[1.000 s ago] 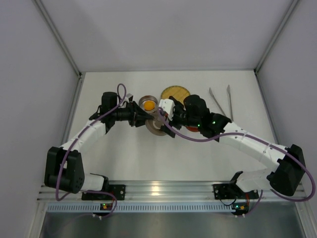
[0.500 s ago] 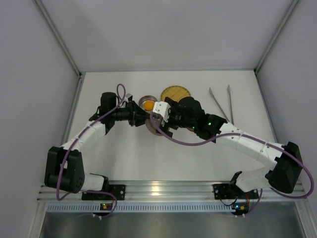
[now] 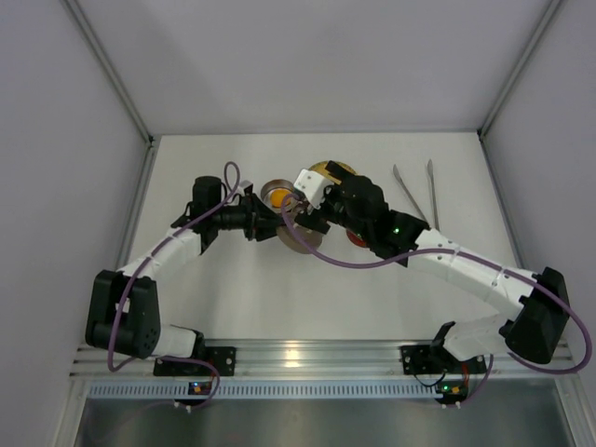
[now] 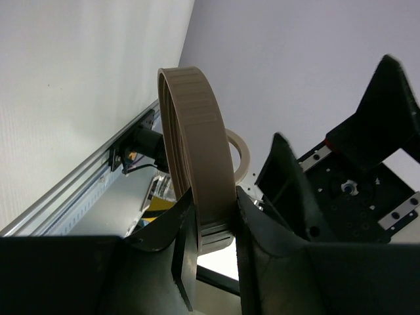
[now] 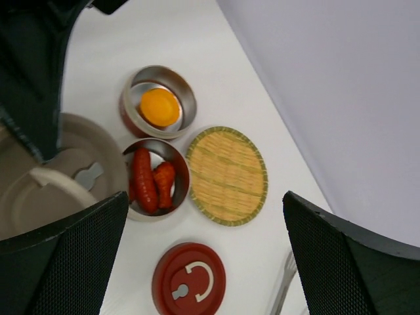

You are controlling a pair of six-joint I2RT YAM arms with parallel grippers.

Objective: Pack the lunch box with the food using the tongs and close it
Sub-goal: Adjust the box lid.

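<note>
The left gripper (image 4: 213,223) is clamped on the rim of a beige lid (image 4: 197,164) and holds it roughly level above the table (image 3: 233,298), left of centre. In the left wrist view both fingers press on the ribbed rim, and a ring handle shows behind the lid.

The right gripper (image 5: 204,203) hangs just right of that lid with its jaws spread wide and nothing between them.

Below it stand two open tins, touching. The left tin (image 5: 159,105) holds the orange ball (image 5: 159,107). The right tin (image 5: 149,180) holds the red pieces (image 5: 147,180). So all the food sits in the tins, at the middle of the table toward the far side.

A woven plate (image 5: 226,176) lies against the far side of the right tin. A red lid (image 5: 190,279) lies flat just right of that tin, handle up.

The tongs (image 3: 432,191) lie on the table at the far right, well apart from both grippers, with their open ends toward the far wall. Neither gripper touches them.
</note>
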